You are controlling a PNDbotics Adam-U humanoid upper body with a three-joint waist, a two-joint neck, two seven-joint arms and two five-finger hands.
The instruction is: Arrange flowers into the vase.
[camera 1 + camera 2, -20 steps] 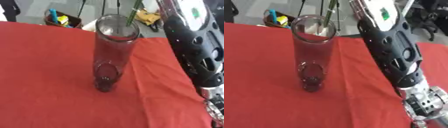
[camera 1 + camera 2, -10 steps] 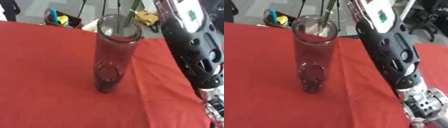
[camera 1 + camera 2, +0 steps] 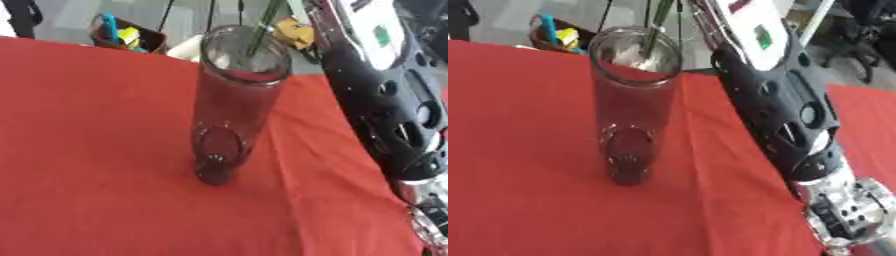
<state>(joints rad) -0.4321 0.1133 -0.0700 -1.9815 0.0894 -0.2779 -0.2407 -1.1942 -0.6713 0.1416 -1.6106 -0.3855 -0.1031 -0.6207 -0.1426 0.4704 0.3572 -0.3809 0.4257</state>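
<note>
A tall clear glass vase (image 3: 232, 107) stands upright on the red tablecloth (image 3: 87, 150), near the middle of the table. A thin green flower stem (image 3: 656, 22) comes down from the top edge and its lower end reaches the vase mouth at the far rim. My right arm (image 3: 785, 115), black with a silver joint at the lower right, rises along the vase's right side and leaves the picture at the top. The hand on it is out of view, and so is the flower's head. My left hand shows in no view.
Beyond the table's far edge stands a dark box (image 3: 122, 36) with blue and yellow items, and a yellow object (image 3: 293, 31) lies on the floor. An office chair (image 3: 859, 30) stands at the far right. Red cloth lies bare left of the vase.
The green stem has shifted slightly toward the vase mouth, and my right arm has moved a little with it. The vase has stayed put.
</note>
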